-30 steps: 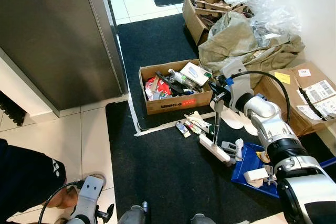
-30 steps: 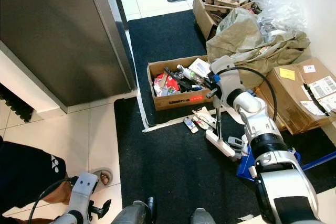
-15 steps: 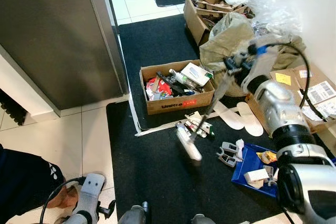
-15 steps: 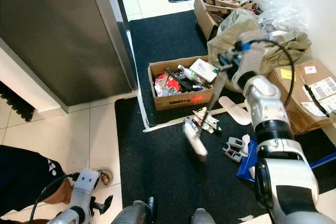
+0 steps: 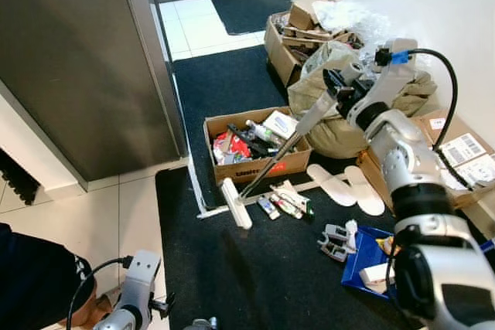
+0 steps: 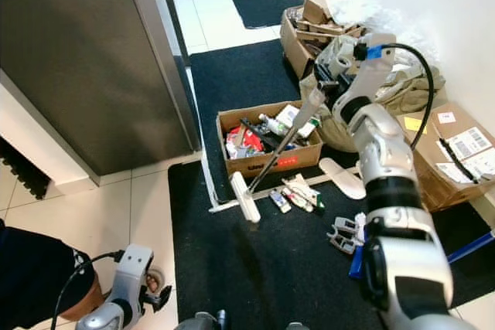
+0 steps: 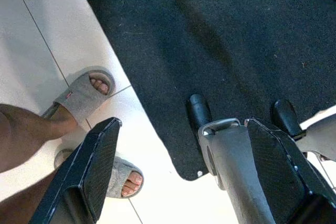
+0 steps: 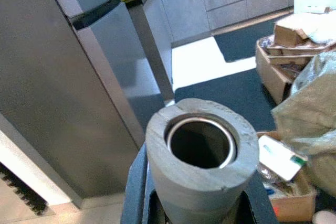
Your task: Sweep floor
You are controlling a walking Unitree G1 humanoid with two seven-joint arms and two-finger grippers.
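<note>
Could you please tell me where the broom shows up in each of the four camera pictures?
Left eye view: broom slants from the right end effector down to the black mat.
Right eye view: head left of the scattered litter.
Left wrist view: head at the top edge.
Right wrist view: hollow handle end, close up.
Shared landmark: open cardboard box.

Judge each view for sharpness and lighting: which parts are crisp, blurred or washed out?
Left eye view: evenly lit, sharp on the broom head. Right wrist view: the broom handle looms soft, white floor washed out. Left wrist view: bright tiles, sharp slippers.
</note>
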